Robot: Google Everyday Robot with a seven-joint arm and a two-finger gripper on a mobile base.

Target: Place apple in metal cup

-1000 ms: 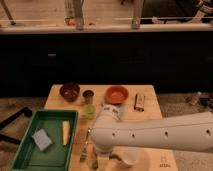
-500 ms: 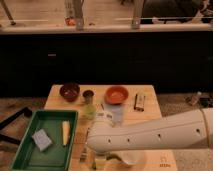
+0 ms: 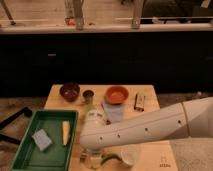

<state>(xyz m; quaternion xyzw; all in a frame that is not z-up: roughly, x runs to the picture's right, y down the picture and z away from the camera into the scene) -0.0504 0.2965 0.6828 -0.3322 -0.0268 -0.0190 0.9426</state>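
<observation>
Metal cup [image 3: 88, 95] at back, well apart frm jaws at tbl [image 3: 152, 152] front edge.

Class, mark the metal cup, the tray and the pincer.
metal cup [image 3: 88, 96]: camera view, its side.
tray [image 3: 47, 120]: camera view, bare floor.
pincer [image 3: 91, 158]: camera view, between fingertips, under the arm [image 3: 150, 127] at the table [image 3: 155, 150] front.

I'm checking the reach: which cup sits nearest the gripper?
The clear whitish cup at the front of the table, just right of the gripper, which is low at that front edge; the grey metal cup stands far back.
</observation>
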